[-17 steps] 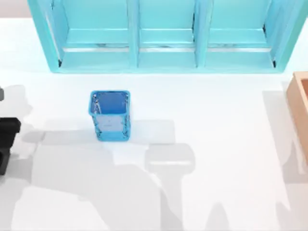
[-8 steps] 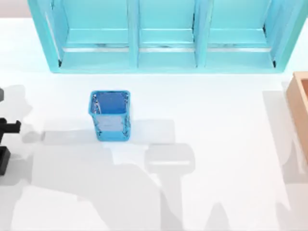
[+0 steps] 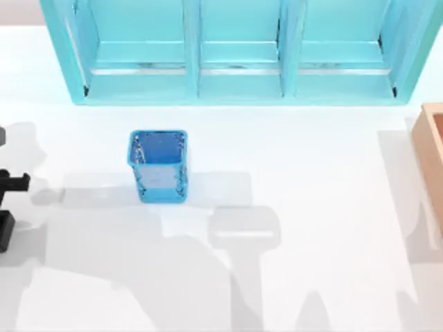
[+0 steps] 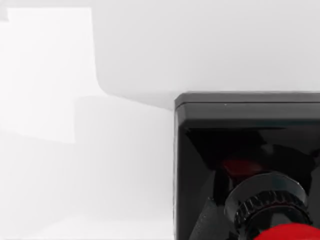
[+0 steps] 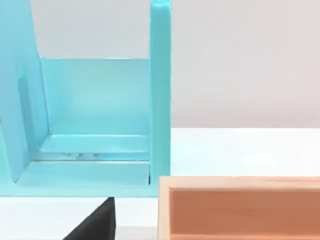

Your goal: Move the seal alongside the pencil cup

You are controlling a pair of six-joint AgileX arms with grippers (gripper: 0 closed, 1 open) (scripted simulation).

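Left arm (image 3: 7,207) is sitting at the table's far left edge; can't tell how its fingers are set. In the left wrist view the seal (image 4: 250,170) is lying right under the camera, black base and red knob close up. Pencil cup (image 3: 159,166) is standing upright left of centre, well apart from it, before the turquoise shelf (image 3: 228,52). Wooden box (image 3: 430,159) is sitting at the right edge.

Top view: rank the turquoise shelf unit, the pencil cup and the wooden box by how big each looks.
1. Turquoise shelf unit, spanning most of the table's back.
2. Pencil cup.
3. Wooden box; the frame's right edge cuts it off, so its rank below the cup is unsure.
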